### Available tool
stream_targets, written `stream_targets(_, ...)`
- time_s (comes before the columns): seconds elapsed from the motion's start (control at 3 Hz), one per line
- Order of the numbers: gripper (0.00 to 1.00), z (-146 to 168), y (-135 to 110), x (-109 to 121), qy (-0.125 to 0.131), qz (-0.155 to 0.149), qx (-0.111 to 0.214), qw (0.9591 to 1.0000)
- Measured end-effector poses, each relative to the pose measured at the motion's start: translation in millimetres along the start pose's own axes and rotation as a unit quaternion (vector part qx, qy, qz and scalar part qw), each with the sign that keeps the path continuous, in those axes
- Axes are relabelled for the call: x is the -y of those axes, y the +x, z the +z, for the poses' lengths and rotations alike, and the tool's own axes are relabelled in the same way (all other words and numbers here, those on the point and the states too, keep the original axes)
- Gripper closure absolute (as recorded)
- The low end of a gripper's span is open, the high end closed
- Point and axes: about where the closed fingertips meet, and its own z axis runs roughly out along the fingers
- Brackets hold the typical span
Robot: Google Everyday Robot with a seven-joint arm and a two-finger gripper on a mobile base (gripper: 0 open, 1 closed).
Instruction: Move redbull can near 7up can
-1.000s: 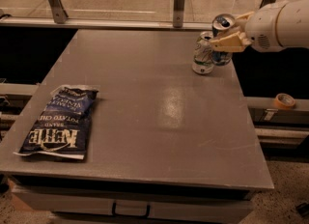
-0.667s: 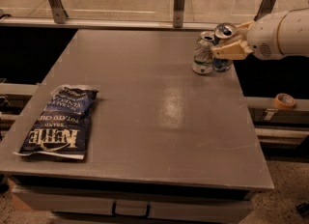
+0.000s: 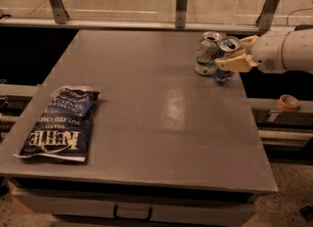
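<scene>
Nearest, by the near left corner of the desk (image 3: 161,123): a dark blue chip bag (image 3: 61,123), lying flat and well apart from everything else. Off the right edge, lower than the desk top: a tape roll (image 3: 287,102), no part of the job. Across a wide bare stretch, toward the far right corner: the 2 cans, side by side. On the right, the redbull can (image 3: 228,46), slim, blue and silver, upright, touching or all but touching the 7up can (image 3: 206,55), wider, white with green, upright to its left. Extended over the right edge: the white arm (image 3: 286,50) with the gripper (image 3: 230,55), 2 tan fingers opening around the redbull can near its top, 1 across the near face and 1 behind. Base on the desk or just above it: cannot tell. Judged by the layout, placement as good as made: redbull can already beside the 7up can, release under way, only withdrawal left. Likely light, thin-walled, stiff along its height but easy to dent under a hard squeeze. Smooth, slippery metal, tall and narrow, so quick to tip. Best taken at mid-height across the round body, with modest pressure, then let go gently to avoid knocking the neighbour. Farthest back, past the far edge: 3 metal posts (image 3: 182,3) of a rail.
</scene>
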Motion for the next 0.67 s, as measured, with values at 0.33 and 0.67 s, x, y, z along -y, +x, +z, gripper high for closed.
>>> stream_targets(0.33, 0.58, 6.4, 12.2, 3.6, -0.003, -0.002, 0.010, 0.9999)
stream_targets(0.67, 0.36, 13.4, 18.1, 5.6, -0.009, -0.004, 0.011, 0.9999)
